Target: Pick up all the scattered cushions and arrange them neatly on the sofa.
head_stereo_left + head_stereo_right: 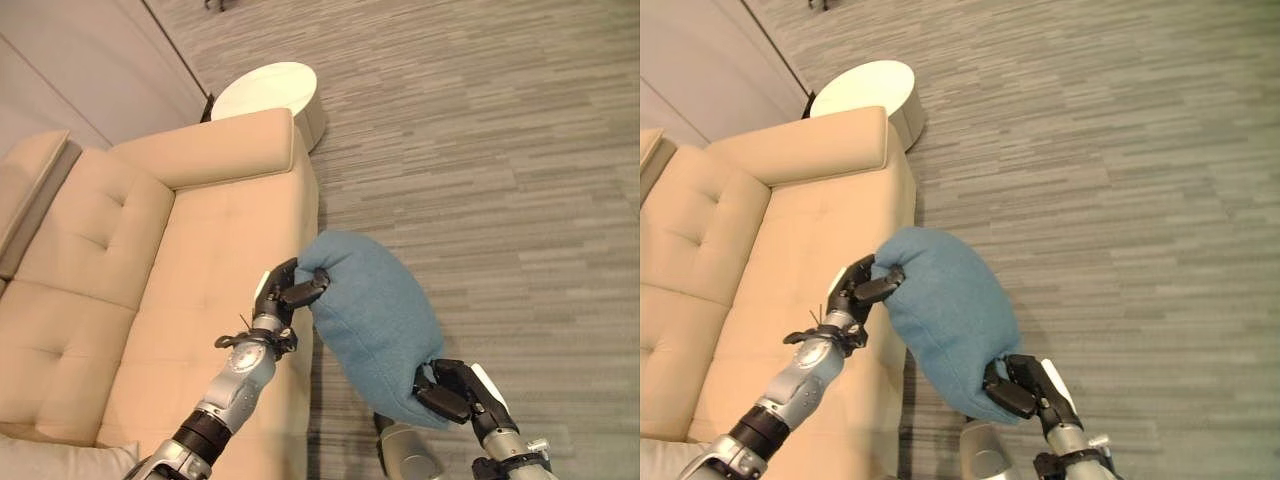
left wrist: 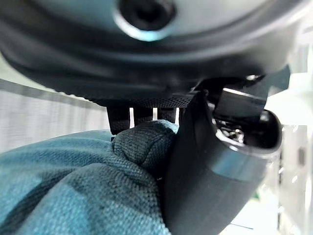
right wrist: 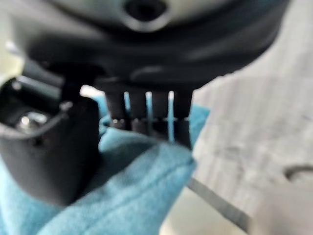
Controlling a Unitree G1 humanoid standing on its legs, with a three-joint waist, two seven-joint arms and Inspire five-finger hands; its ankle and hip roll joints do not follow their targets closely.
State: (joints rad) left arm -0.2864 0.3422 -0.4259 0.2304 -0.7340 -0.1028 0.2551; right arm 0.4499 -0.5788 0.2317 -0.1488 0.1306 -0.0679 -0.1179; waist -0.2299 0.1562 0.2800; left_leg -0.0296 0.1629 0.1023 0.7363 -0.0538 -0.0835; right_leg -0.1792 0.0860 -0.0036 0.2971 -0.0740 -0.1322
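Left eye view: we note R hand pinching blue cushion at near corner, L hand pinching far corner. Cushion held off floor, just beside sofa front edge. Round white table beyond armrest.

Two silver-grey robot arms reach up into the head view from the bottom edge. The left arm enters at about 7 o'clock and slants toward 1 o'clock, ending in a dark left hand near the centre. Its fingers and thumb are curled, pinching one corner of a blue cushion. The right arm enters at about 5 o'clock and points toward 11 o'clock. Its dark right hand, with a white cover along one side, has its fingers and thumb closed on the opposite lower corner of that cushion.
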